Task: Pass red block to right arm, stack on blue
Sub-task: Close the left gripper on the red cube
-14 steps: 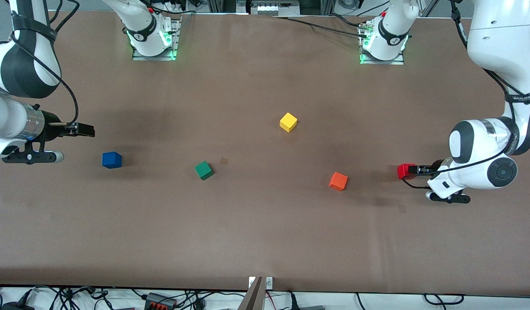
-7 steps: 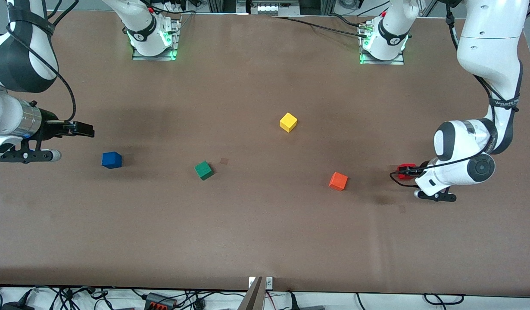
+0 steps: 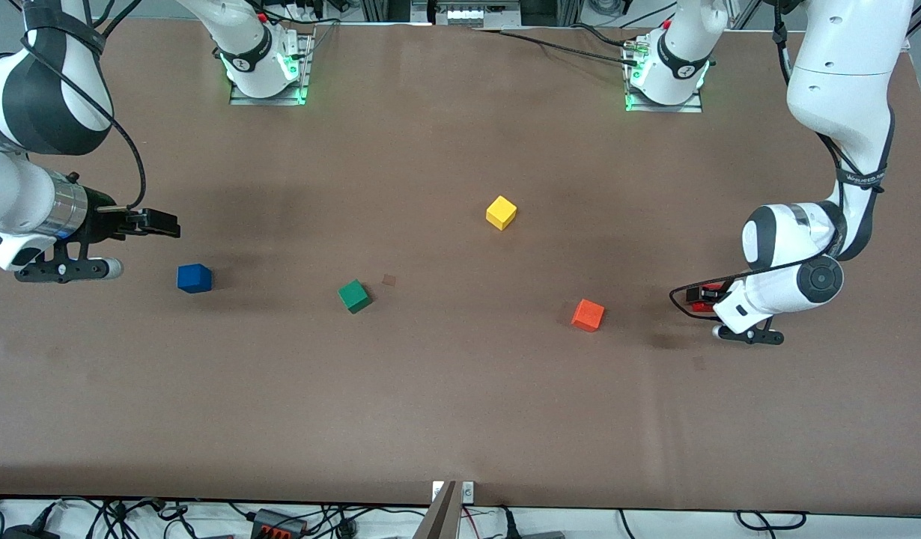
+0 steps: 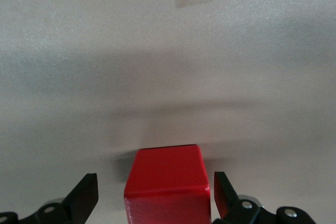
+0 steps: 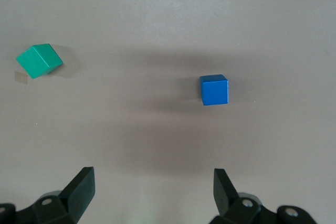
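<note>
Here, left pincer (image 4: 152, 198) open around red block (image 4: 167, 182), mostly hidden in front view, right pincer (image 5: 152, 190) open.

The left gripper (image 4: 152, 198) is lowered to the table, fingers apparently parted; the right gripper (image 5: 153, 190) is held aloft, jaws spread wide.

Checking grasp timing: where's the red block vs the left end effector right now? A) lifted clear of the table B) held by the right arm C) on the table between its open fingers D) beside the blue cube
C: the left wrist view shows the red block resting on the table between the open fingers of the left end effector.
</note>
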Controlling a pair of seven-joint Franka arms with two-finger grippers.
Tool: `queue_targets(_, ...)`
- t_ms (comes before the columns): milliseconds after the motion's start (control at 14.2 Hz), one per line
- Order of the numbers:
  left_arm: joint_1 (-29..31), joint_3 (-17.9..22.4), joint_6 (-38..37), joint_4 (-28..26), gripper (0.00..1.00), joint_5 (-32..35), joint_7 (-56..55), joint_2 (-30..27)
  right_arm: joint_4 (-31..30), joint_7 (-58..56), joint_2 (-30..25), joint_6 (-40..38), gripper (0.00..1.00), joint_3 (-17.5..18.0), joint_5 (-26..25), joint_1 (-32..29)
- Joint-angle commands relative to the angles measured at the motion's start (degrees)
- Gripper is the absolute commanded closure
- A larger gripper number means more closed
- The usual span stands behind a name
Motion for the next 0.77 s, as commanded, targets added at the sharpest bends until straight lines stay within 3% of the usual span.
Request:
queue_targets(0, 0.0, -0.3, 0.8, -3.6, 0.22, 1.5, 0.4, -4.3, 0.2, 0.6, -0.4, -0.5, 0.00, -0.2, 0.6, 0.4)
queue_targets(141, 0.3, -1.6, 0.9, -3.7, 0.39, 1.5, 0.3, -4.3, 0.2, 0.6, -0.4, -0.4, 0.00, -0.2, 0.7, 0.5)
queue_targets(423, 0.5, -1.7, 4.8, -6.1, 0.54, 1.5, 0.3, -4.0, 0.0, 0.6, -0.1, -0.3, 0.00, -0.1, 2.0, 0.4)
queue_targets(704, 0.7, -1.7, 4.1, -6.0, 0.91, 1.5, 0.9, -4.8, -0.3, 0.6, 0.0, -0.1, 0.00, -0.1, 2.0, 1.9)
